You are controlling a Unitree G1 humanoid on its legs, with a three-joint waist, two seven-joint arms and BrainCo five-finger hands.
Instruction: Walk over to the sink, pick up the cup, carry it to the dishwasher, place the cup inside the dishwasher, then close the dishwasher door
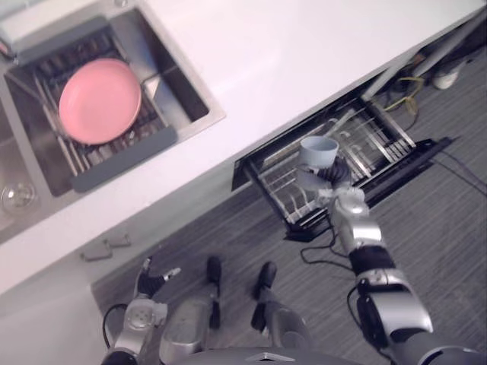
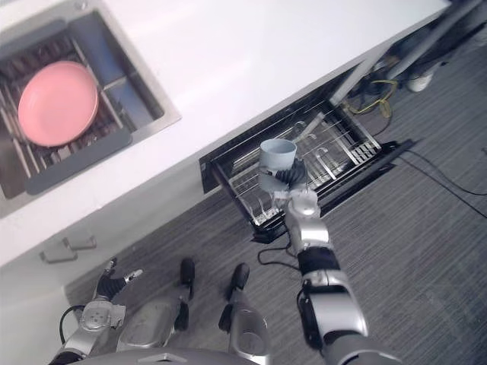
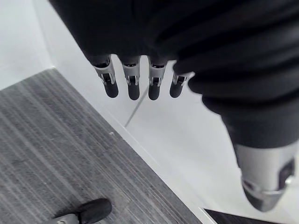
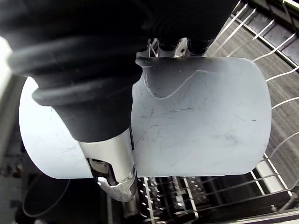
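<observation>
Tabletop [image 1: 304,53]: white, spanning the scene.
Dishwasher [image 1: 380,144]: standing open below the tabletop edge.
Sink [image 1: 183,91]: holding a pink plate [image 1: 99,100].
Cup [image 1: 318,150]: grey, hanging over the dishwasher, right hand [image 1: 329,179] fingers wrapping it.
Left hand [image 1: 148,280]: hanging low, fingers relaxing apart, holding nothing.

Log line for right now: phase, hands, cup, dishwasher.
phase: cup not yet placed | right hand: shut on cup, above dishwasher rack | left hand: open, idle at side | dishwasher rack: pulled out
</observation>
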